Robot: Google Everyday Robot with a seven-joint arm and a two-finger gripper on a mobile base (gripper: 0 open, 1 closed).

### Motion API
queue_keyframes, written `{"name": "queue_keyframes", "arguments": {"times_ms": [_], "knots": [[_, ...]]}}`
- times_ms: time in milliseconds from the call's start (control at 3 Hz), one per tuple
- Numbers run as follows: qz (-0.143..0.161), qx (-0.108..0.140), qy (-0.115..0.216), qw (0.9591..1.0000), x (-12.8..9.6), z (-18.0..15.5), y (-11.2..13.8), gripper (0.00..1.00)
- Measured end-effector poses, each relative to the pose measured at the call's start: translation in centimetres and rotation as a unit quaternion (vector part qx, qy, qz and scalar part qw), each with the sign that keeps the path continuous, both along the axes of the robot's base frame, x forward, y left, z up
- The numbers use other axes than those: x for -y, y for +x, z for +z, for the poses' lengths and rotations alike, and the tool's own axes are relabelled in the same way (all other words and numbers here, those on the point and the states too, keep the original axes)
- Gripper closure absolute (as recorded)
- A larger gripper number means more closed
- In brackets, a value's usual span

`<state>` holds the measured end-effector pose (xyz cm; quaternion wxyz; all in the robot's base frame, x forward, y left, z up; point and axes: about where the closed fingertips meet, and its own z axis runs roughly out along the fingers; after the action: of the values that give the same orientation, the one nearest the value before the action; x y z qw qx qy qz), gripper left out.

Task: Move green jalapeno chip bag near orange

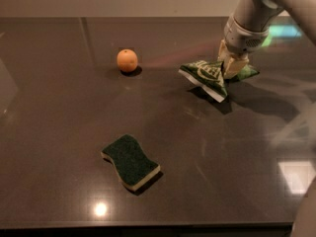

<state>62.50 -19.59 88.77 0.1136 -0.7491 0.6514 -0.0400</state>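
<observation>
The green jalapeno chip bag [206, 74] hangs tilted a little above the dark table at the right, its shadow beneath it. My gripper [232, 67] comes down from the upper right and is shut on the bag's right part. The orange [127, 60] sits on the table to the left of the bag, roughly two-thirds of a bag's length away from the bag's near tip.
A dark green wavy sponge [131, 161] with a pale base lies at the front centre of the dark glossy table [59, 132]. The arm's grey body [261, 9] fills the top right corner. Bright reflections lie at the right edge.
</observation>
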Motion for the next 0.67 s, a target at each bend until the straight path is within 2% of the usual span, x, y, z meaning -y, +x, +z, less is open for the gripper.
{"name": "queue_keyframes", "arguments": {"times_ms": [667], "knots": [[0.047, 0.037, 0.005, 0.9982, -6.8, 2.3, 3.0, 1.0]]}}
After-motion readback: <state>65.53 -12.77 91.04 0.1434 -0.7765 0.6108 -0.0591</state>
